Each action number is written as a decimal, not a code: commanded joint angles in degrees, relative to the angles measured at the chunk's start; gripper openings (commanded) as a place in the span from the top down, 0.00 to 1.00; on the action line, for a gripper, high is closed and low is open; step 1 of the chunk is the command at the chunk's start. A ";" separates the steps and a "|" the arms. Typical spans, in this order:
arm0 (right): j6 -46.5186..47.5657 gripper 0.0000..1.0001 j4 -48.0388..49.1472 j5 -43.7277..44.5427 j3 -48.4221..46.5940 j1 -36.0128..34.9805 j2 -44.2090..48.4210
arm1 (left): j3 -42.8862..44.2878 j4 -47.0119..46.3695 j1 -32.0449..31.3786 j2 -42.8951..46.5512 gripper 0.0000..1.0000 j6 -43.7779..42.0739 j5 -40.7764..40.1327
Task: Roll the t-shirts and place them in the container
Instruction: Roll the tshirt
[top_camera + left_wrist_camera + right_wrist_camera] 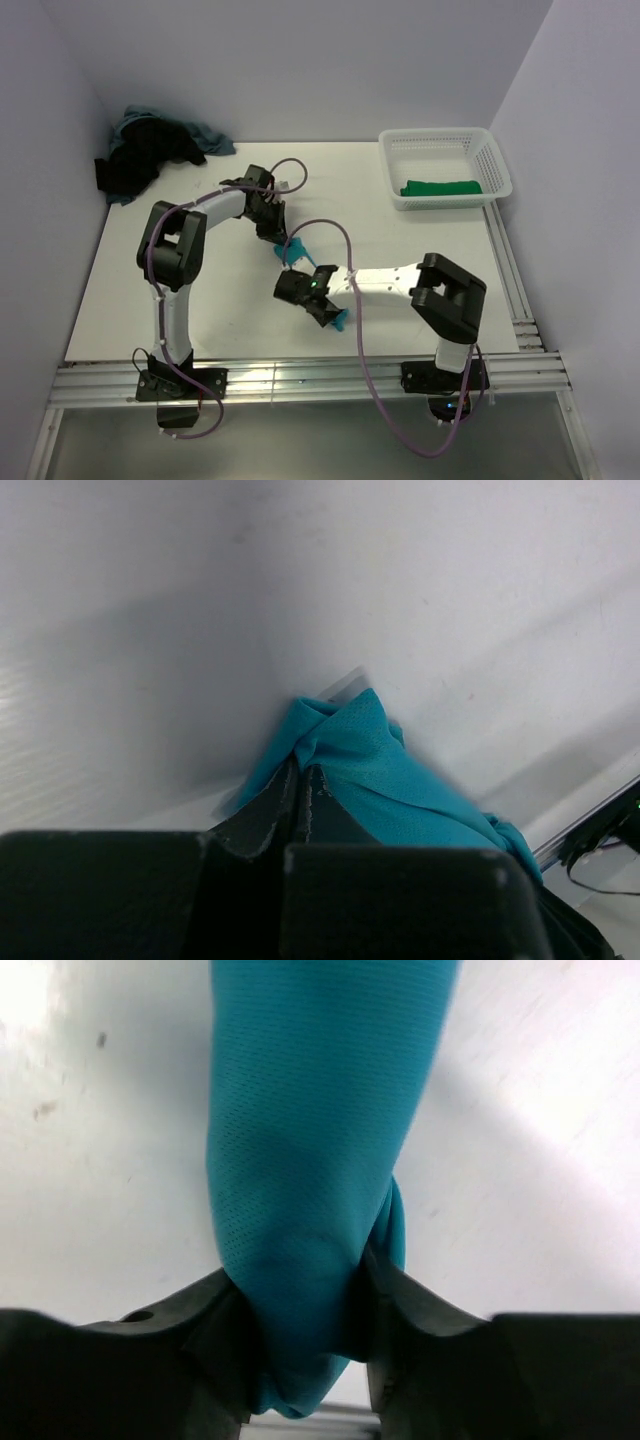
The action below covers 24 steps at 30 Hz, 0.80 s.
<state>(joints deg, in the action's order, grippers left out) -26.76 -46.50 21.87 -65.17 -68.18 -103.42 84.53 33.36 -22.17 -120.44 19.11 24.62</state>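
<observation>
top external: white table (420, 250), pale walls (300, 70); left gripper (300, 782), right gripper (302, 1305) pinch teal t-shirt (310, 1110)

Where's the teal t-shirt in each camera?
Top external: teal t-shirt mid-table, between left gripper and right gripper.
Left wrist: teal t-shirt pinched at left gripper's fingertips, right of centre.
Right wrist: teal t-shirt, a rolled band between right gripper's fingers.
Shared landmark: the white table beneath.

My top camera looks down from six o'clock; both wrist cameras sit close, sharing the teal t-shirt (310, 1160).
</observation>
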 commanded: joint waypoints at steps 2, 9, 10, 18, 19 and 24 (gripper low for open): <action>4.61 0.50 10.72 -2.79 3.29 4.02 5.68 | -2.71 -1.90 2.75 -3.57 1.00 -0.66 -12.94; 8.92 0.24 15.73 -0.86 3.91 4.90 6.64 | -1.12 -1.99 2.75 -4.54 0.99 0.31 -11.96; 9.27 0.23 16.09 -0.86 3.91 4.99 6.82 | -1.12 -1.99 2.66 -4.36 1.00 0.14 -12.31; 10.42 0.13 17.50 -4.02 4.00 4.99 12.44 | -1.82 -1.72 2.40 -3.92 1.00 -0.48 -12.93; 10.50 0.12 17.32 -4.37 3.91 4.99 13.06 | -1.91 -1.90 2.40 -3.84 1.00 -0.48 -12.93; 10.94 0.11 14.61 -6.57 2.77 4.90 12.72 | -2.35 -2.16 2.13 -3.92 1.00 -0.39 -13.02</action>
<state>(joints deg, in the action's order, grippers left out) -16.73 -31.20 16.64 -61.39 -63.22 -91.20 84.86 31.09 -20.12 -120.53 20.88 22.57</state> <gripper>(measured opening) 0.893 0.015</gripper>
